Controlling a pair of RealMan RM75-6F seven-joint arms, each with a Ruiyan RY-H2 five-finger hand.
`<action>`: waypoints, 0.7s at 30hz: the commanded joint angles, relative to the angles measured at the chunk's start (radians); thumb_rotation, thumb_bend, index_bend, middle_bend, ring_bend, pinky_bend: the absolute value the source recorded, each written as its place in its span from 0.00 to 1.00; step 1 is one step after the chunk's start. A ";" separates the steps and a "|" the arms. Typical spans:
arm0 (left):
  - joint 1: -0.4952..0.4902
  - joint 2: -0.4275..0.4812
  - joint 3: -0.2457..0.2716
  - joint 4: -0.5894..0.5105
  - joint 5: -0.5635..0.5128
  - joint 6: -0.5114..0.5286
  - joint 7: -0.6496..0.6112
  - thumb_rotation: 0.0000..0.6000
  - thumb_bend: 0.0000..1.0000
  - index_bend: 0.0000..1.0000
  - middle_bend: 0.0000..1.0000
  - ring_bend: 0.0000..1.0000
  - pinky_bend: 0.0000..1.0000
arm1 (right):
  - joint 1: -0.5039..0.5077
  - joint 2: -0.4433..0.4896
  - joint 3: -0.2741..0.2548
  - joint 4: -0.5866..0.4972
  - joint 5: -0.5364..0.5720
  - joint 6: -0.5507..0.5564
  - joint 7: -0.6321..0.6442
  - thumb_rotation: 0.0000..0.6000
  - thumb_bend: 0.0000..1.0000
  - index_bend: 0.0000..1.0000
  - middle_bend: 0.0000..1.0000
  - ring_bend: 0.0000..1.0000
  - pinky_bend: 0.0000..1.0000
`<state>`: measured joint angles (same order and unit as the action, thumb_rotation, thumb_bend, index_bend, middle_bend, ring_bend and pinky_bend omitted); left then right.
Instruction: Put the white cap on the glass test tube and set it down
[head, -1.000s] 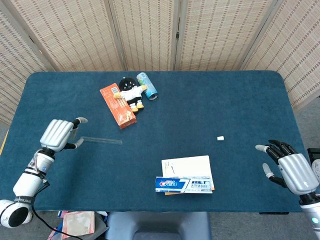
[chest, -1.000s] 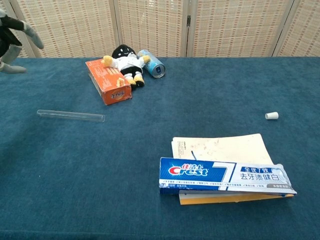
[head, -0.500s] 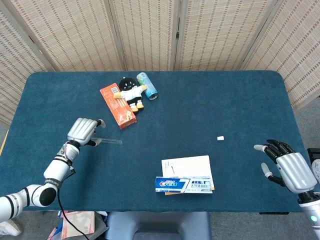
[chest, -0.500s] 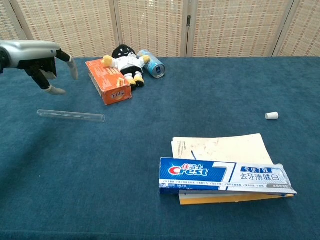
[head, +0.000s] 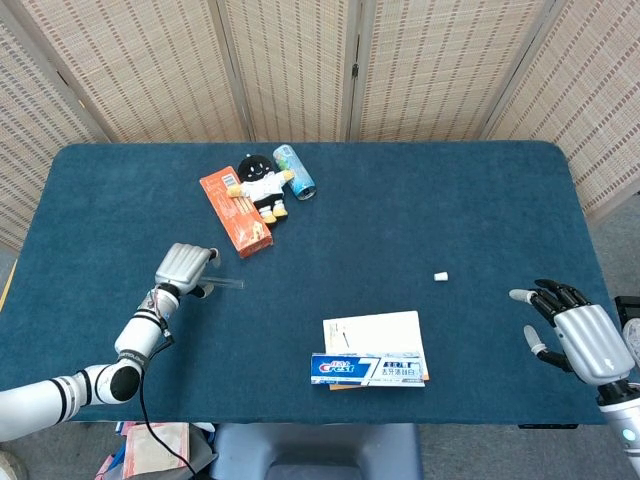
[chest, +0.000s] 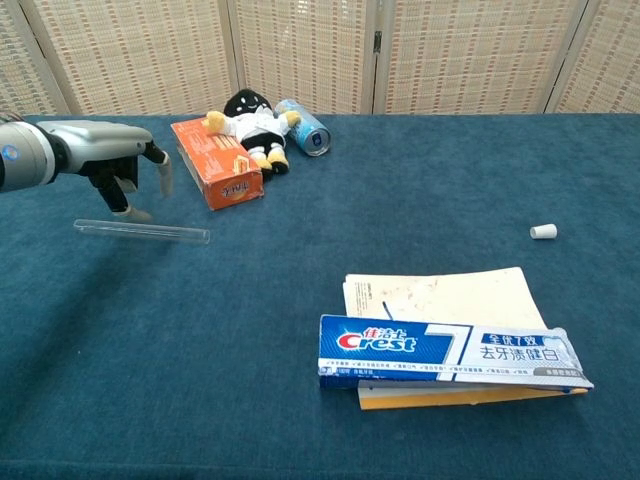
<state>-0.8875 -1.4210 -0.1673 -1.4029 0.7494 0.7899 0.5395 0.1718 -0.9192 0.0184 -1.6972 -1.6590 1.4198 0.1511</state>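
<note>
Overhead, left hand (chest: 118, 160) hovers above glass test tube (chest: 142, 232), fingers apart, empty. Right hand (head: 580, 338) spread, well apart from white cap (head: 440, 275).

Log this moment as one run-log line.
left hand: open, over test tube, not gripping | right hand: open, idle | white cap: on table, uncapped
</note>
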 joint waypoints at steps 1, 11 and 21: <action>-0.017 -0.019 0.008 0.019 -0.029 -0.008 0.010 1.00 0.26 0.40 1.00 1.00 1.00 | 0.000 -0.001 0.000 0.003 0.001 0.001 0.002 1.00 0.46 0.25 0.32 0.17 0.21; -0.049 -0.062 0.036 0.078 -0.094 -0.024 0.030 1.00 0.26 0.42 1.00 1.00 1.00 | -0.003 -0.003 -0.002 0.011 0.011 0.004 0.010 1.00 0.46 0.25 0.32 0.17 0.21; -0.064 -0.088 0.055 0.132 -0.143 -0.040 0.031 1.00 0.28 0.44 1.00 1.00 1.00 | -0.003 -0.002 -0.002 0.011 0.016 0.004 0.010 1.00 0.46 0.25 0.32 0.17 0.21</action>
<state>-0.9504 -1.5082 -0.1136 -1.2720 0.6075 0.7511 0.5711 0.1686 -0.9217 0.0165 -1.6862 -1.6429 1.4238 0.1613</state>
